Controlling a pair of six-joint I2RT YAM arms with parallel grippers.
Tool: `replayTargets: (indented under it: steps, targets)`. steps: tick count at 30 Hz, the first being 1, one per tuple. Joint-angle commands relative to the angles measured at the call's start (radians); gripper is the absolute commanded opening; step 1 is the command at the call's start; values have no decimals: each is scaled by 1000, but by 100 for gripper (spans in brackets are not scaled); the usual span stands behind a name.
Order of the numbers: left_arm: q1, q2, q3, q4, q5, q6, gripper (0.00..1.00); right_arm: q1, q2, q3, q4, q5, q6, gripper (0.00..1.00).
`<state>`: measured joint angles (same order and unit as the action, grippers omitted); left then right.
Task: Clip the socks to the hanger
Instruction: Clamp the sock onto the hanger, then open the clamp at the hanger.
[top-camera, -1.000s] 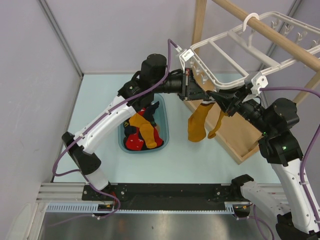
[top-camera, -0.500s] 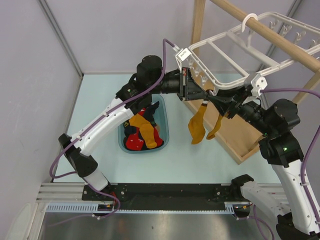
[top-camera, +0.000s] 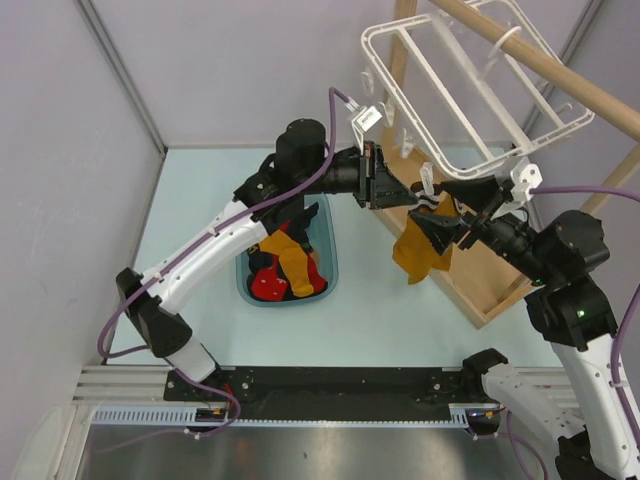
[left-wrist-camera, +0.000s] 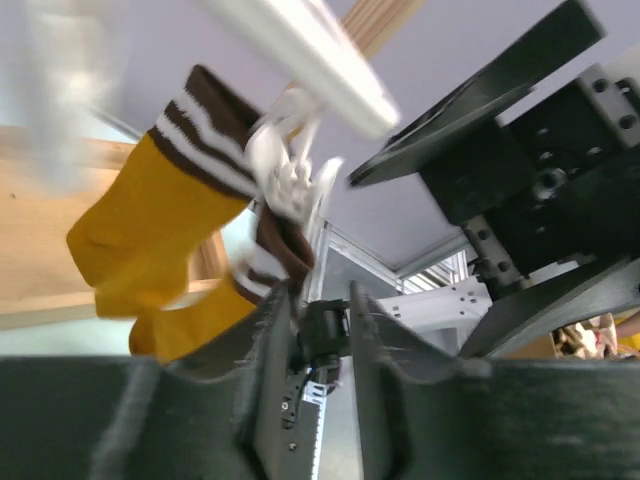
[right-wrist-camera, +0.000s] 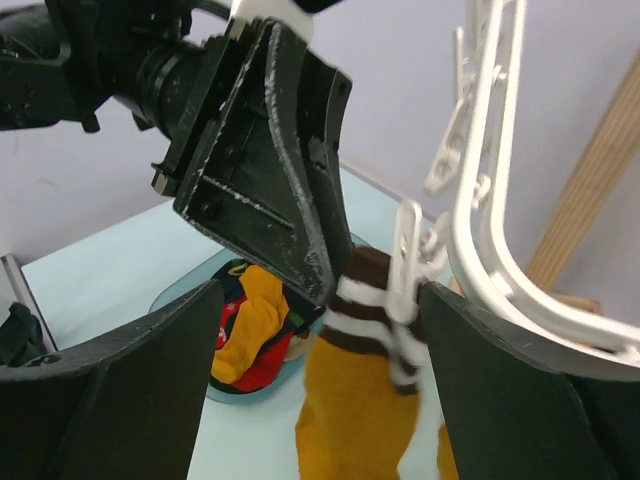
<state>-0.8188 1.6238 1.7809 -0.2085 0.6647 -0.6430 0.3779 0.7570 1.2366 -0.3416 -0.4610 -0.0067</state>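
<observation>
The white hanger (top-camera: 470, 95) hangs tilted from the wooden rod, its near edge raised. A mustard-yellow sock (top-camera: 420, 252) with a brown, white-striped cuff dangles from a white clip (right-wrist-camera: 408, 262) on the hanger's (right-wrist-camera: 492, 190) lower bar. A second striped cuff shows behind it in the left wrist view. My left gripper (top-camera: 395, 192) sits just left of the clip (left-wrist-camera: 292, 172), its jaws a little apart and empty. My right gripper (right-wrist-camera: 320, 330) is wide open, with the sock (right-wrist-camera: 360, 420) hanging between its fingers. More yellow socks (top-camera: 288, 255) lie in the bin.
A blue bin (top-camera: 335, 265) under the left arm holds red, navy and yellow socks. The wooden rack's rod (top-camera: 560, 72) crosses the upper right, and its wooden base (top-camera: 490, 275) lies under the right arm. Grey walls stand close at the left and back.
Both grippers have opened. The hanger's near edge has swung upward, and the striped sock now hangs from the clip and has swung right between my right fingers.
</observation>
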Motion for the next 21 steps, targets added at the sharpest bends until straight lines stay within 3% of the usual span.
replayTargets:
  steps: [1, 9, 16, 21]
  targets:
    - [-2, -109, -61, 9, -77, 100, 39, 4, -16, 23, -22, 102, 19, 85]
    - [4, -231, -222, 115, -241, 264, 64, 3, -35, 23, -62, 222, 50, 85]
    - [-6, -222, -285, 293, -224, 284, 72, 3, -68, 24, -70, 343, 85, 86]
    - [-13, -156, -258, 311, -240, 279, 74, 3, -64, 24, -88, 459, 102, 84]
